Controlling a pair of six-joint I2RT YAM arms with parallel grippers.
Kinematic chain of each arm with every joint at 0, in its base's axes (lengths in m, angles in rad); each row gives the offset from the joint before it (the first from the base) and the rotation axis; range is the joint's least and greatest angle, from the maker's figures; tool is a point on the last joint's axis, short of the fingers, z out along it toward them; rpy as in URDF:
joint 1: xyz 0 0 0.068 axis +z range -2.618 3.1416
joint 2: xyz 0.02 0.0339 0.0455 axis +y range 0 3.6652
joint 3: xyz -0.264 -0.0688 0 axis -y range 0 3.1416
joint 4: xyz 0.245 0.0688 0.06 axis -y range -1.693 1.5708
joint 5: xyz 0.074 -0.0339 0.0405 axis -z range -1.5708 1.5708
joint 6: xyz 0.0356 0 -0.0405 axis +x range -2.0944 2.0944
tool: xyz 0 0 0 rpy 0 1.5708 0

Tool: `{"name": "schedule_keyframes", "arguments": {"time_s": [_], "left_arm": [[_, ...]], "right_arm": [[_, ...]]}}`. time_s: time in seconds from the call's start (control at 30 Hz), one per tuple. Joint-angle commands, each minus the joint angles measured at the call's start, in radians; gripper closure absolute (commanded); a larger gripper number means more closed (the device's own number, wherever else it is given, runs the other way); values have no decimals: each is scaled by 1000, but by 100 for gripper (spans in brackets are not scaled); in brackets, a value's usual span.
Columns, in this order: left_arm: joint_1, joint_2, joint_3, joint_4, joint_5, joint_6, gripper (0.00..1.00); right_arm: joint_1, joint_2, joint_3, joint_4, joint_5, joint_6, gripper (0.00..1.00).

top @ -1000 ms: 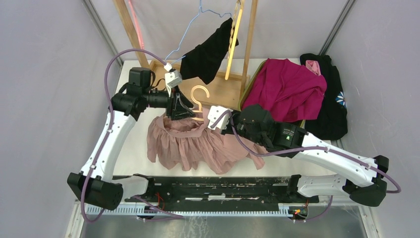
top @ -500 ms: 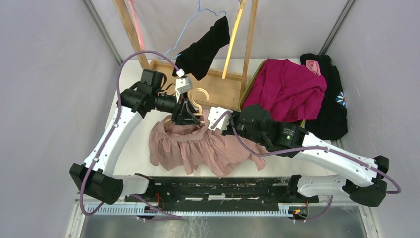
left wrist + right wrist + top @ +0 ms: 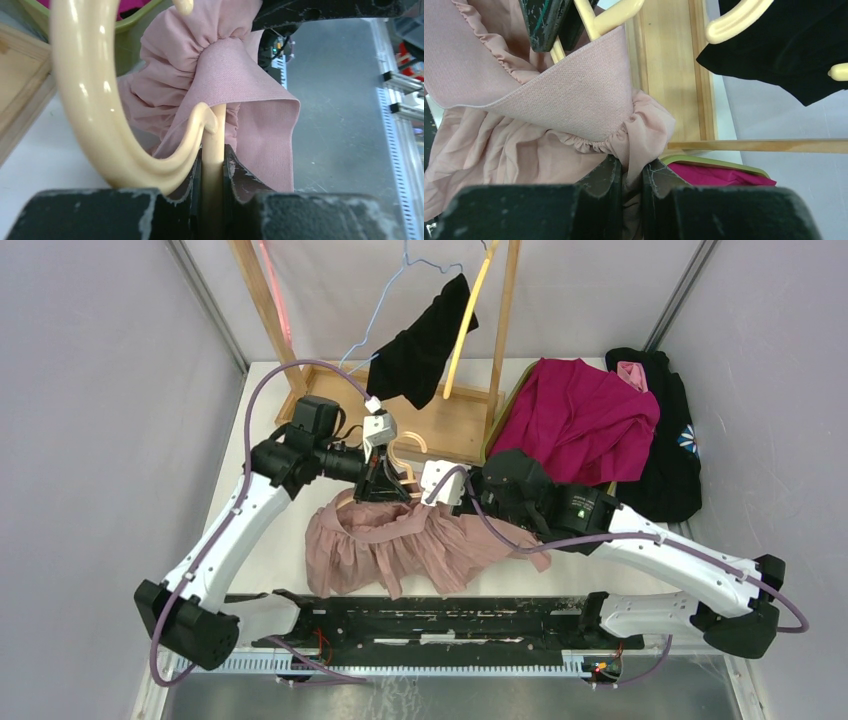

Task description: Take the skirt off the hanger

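A dusty-pink skirt (image 3: 400, 550) hangs from my grippers above the table in front of both arms, its elastic waistband still looped over a cream plastic hanger (image 3: 398, 447). My left gripper (image 3: 383, 480) is shut on the hanger's thin bar (image 3: 212, 145), just below the big hook (image 3: 85, 100), with pink cloth (image 3: 250, 85) hanging behind it. My right gripper (image 3: 630, 175) is shut on a fold of the skirt's gathered waistband (image 3: 574, 100). In the right wrist view the hanger (image 3: 609, 17) and the left fingers (image 3: 546, 25) sit just above that waistband.
A wooden clothes rack (image 3: 445, 425) stands behind the grippers, with a black garment (image 3: 420, 335) on a blue wire hanger (image 3: 385, 300) hanging from it. A green basket rim (image 3: 714, 162) holds a magenta garment (image 3: 580, 420); another black garment (image 3: 670, 450) lies far right.
My left gripper has moved right to the hanger and closed on its bar. The skirt's waistband still stretches between the two grippers. The right arm has barely moved.
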Motion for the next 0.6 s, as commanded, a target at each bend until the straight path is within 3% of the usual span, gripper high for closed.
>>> {"name": "schedule_keyframes", "arguments": {"time_s": [0.0, 0.1, 0.4, 0.57], "left_arm": [[-10, -108, -77, 220, -292, -188, 97], [-10, -124, -64, 259, -420, -223, 97], [-10, -99, -43, 319, -551, -252, 97], [-10, -110, -47, 351, -551, -267, 97]], "right_arm": [[-10, -15, 80, 237, 79, 38, 99], [-9, -4, 75, 268, 155, 32, 99], [-9, 22, 117, 264, 255, 39, 38], [-10, 10, 170, 234, 243, 71, 29]]}}
